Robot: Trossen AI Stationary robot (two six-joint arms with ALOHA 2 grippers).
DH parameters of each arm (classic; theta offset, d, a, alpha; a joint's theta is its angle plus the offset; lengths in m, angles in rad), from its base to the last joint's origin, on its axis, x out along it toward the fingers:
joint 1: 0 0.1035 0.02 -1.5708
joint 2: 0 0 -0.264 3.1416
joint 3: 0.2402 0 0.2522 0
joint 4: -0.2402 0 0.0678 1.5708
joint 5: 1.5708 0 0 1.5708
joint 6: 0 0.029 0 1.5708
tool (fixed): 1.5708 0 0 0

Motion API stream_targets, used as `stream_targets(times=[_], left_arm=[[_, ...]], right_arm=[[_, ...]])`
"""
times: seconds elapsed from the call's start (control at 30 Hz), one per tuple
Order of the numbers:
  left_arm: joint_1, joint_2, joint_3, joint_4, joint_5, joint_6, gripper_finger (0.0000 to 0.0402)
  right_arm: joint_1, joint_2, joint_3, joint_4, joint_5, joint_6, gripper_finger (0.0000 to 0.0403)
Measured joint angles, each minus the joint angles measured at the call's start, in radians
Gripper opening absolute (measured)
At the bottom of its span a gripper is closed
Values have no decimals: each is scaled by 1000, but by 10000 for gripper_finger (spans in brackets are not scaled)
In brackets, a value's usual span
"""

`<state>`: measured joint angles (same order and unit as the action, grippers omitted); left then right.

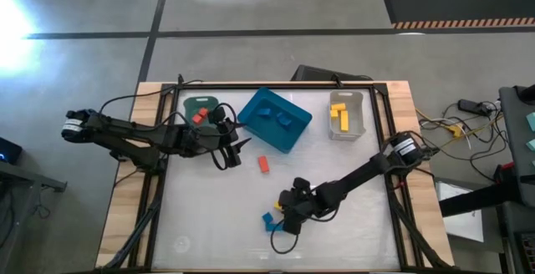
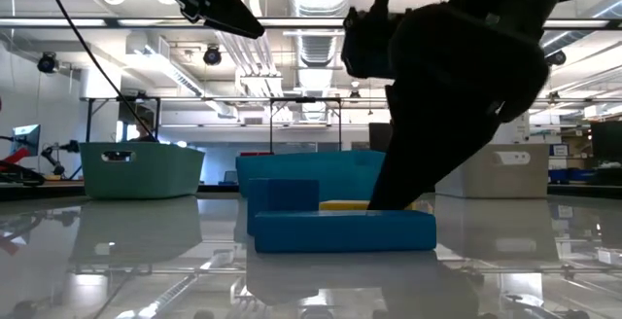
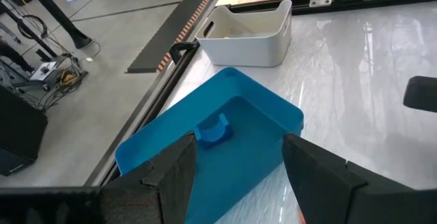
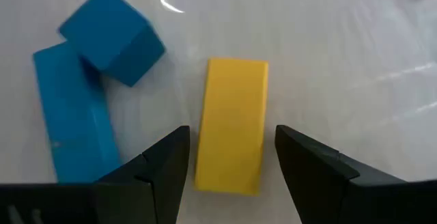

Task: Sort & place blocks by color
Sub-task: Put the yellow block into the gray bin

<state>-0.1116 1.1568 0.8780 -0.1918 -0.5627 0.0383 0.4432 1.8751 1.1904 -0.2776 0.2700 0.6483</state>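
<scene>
My right gripper [image 4: 232,134] is open and low over the table near its near edge [image 1: 284,210]. Its fingers stand on either side of a yellow bar [image 4: 235,87] lying flat, with a gap on each side. Beside the bar lie a blue cube [image 4: 113,36] and a blue bar [image 4: 72,121], which the low view shows as the blue bar [image 2: 345,230] with the cube [image 2: 282,194] behind it. A red block [image 1: 262,164] lies mid-table. My left gripper [image 1: 237,150] is open and empty, hovering beside the blue bin [image 3: 205,115].
The green bin [image 1: 201,109] holds red blocks, the blue bin [image 1: 274,120] blue blocks, one an arch [image 3: 213,130], and the grey bin [image 1: 347,114] yellow blocks. All three stand along the far side. Apart from the red block, bare tabletop lies between the two arms and along the near edge.
</scene>
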Motion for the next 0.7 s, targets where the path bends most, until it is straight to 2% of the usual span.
stream_targets(times=[0.3, 0.4, 0.57, 0.7], left_arm=[[0, 1, -1, 0, 0, -3, 200], [0, 1, -1, 0, 0, -3, 200], [0, 1, 0, 1, 0, 2, 200], [0, 1, 0, 2, 0, 1, 200]], right_arm=[[-6, 15, 0, 5, 38, 14, 200], [-25, 15, 0, 5, 38, -8, 178], [-43, 12, 1, 1, 7, -32, 117], [-46, 5, 10, -14, -8, -58, 116]])
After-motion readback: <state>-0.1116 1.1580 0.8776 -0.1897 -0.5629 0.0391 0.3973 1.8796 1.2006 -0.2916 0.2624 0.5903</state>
